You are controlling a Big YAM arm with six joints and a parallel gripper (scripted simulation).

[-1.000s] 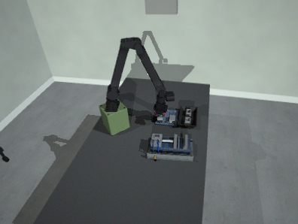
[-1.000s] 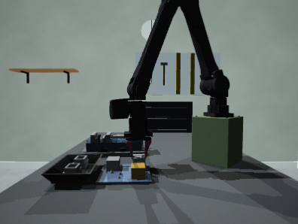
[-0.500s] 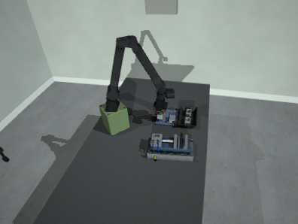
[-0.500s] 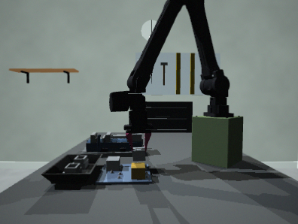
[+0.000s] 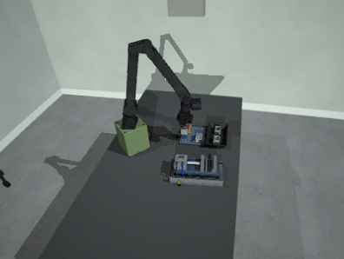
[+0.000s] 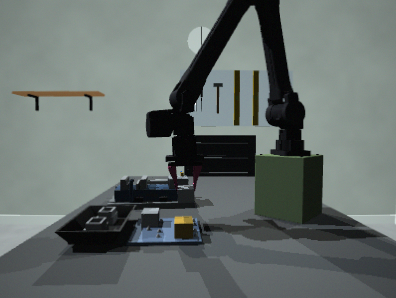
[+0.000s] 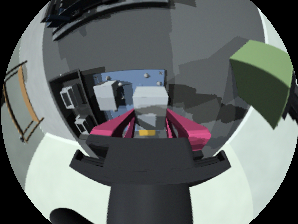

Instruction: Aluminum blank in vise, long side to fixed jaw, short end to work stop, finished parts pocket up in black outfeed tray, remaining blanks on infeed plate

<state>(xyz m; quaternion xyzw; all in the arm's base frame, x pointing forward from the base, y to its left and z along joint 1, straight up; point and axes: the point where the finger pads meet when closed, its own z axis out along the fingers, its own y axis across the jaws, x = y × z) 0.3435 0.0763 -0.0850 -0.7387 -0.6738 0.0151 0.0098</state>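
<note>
Claw (image 7: 152, 117) with its magenta fingers clamped on a gray block (image 7: 152, 99), which fills the gap between the fingertips in the wrist view; whether that block has a pocket in its top cannot be told; in the exterior view the claw (image 6: 183, 182) hangs raised above the worktop (image 6: 280, 260), over the end of the infeed plate (image 6: 150, 239) nearest the green pedestal (image 6: 287, 187); the top view likewise places the claw (image 5: 188, 129) over the pedestal-side edge of the plate (image 5: 188, 140); on the blue plate a second gray block (image 6: 150, 217) lies flat, and just beside it a yellow brass blank (image 6: 183, 226) lies flat towards the pedestal end, the two apart from each other; the black outfeed tray (image 6: 75, 235) sits touching or just beside the plate on the side away from the pedestal, and two gray parts with pockets (image 6: 102, 216) lie in it, openings up; the vise (image 5: 197, 177) stands near the plate, on the side away from the wall in the top view, with blue hoses (image 5: 178, 167) at one end; what lies between its jaws is too small to make out.
</note>
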